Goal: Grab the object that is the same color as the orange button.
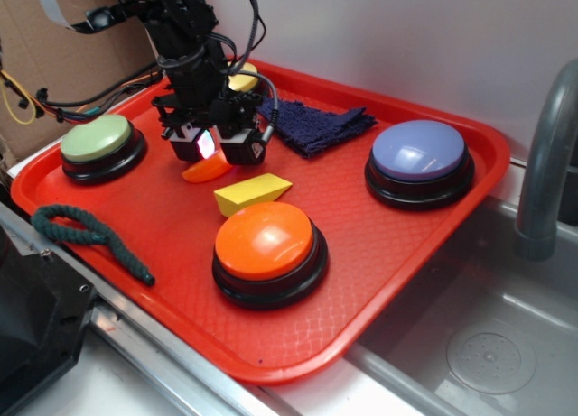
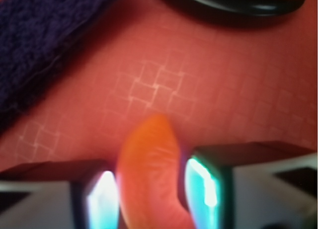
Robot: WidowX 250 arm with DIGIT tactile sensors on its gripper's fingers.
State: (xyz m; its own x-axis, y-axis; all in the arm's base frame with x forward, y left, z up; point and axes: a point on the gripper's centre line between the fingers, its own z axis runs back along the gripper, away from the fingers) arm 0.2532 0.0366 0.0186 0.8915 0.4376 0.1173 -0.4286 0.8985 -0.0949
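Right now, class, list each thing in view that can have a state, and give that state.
Gripper: jaws either side of the orange piece, contact unclear.
Orange piece: between the jaws, on the tray.
Orange button: untouched.
Blue cloth: crumpled.
Green rope: loosely looped.

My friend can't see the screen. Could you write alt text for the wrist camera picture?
A small orange slice-shaped piece sits between the two glowing fingers of the tool, on a red tray with a grid texture. A dark blue cloth fills the upper left corner, and a button's black base edges the top.
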